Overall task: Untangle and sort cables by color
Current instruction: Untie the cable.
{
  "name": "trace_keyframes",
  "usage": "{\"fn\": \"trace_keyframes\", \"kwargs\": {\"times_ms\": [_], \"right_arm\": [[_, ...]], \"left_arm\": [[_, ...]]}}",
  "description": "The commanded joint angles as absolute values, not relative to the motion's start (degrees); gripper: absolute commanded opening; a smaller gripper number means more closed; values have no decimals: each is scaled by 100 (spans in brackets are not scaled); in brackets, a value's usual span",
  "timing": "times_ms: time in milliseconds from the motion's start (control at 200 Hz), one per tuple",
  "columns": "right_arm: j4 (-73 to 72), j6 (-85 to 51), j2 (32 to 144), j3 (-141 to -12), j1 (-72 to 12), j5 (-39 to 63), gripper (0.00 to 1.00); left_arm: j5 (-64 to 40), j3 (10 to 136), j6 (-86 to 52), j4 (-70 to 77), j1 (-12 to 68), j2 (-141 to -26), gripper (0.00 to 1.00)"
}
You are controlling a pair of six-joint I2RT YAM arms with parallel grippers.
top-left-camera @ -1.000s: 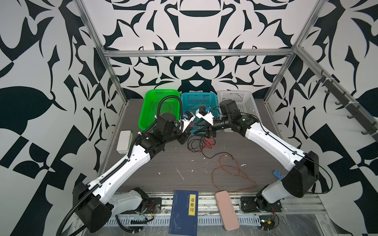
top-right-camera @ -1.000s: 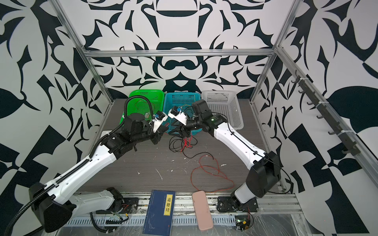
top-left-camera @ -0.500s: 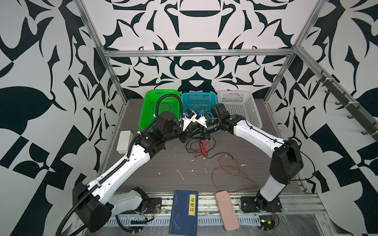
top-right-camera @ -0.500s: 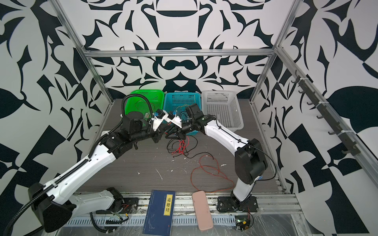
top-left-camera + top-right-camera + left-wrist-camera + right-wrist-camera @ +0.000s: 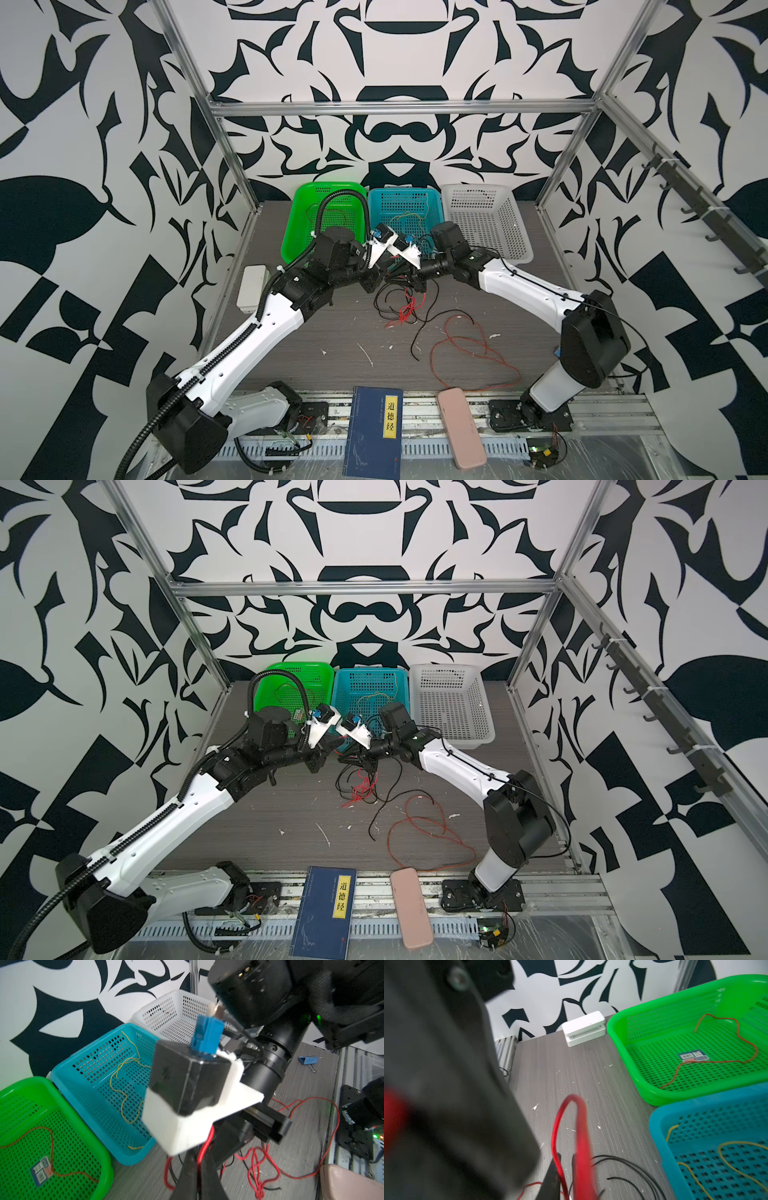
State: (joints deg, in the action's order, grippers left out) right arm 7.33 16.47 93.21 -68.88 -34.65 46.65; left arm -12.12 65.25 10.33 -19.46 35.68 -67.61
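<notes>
Sorting partly done: red cable [image 5: 51,1147] in green basket [image 5: 324,185], yellow cables [image 5: 122,1105] in blue basket [image 5: 401,190], worktop's [image 5: 332,332] 12 o'clock. Red-black tangle [image 5: 401,309] unsorted mid-worktop, red loop [image 5: 433,359] at its 5 o'clock. My left claw [image 5: 198,1159] pinches red strand [image 5: 202,1148]; right claw [image 5: 564,1165] narrow around red strand, grip uncertain.

I saw black-and-white leaf-patterned walls [image 5: 399,54], a streaked grey bench [image 5: 340,328], a green basket [image 5: 296,220], a teal basket [image 5: 399,192], a white basket [image 5: 512,220], red cables [image 5: 581,1136], black cables [image 5: 616,1157] and a yellow cable [image 5: 121,1108]. The book [image 5: 370,440] was navy with a yellow label; the case [image 5: 461,428] was pink.
</notes>
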Motion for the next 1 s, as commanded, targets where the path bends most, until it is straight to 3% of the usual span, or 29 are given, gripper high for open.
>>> {"fn": "trace_keyframes", "kwargs": {"times_ms": [0,380,660,995], "right_arm": [[1248,1734,9315,-6478,-3421,3998,18],[1463,1725,9518,-6373,-3419,2808,27],[1284,1707,9245,-6075,-3419,2612,37],[1191,1506,8790,-5957,-3361,2550,37]], "left_arm": [[-528,7233,897,-1195,3080,-6641,0],[-382,7908,914,-1141,2885,-6885,0],[-479,8580,1011,-1316,2620,-7191,0],[-405,8499,1010,-1245,2554,-7163,0]]}}
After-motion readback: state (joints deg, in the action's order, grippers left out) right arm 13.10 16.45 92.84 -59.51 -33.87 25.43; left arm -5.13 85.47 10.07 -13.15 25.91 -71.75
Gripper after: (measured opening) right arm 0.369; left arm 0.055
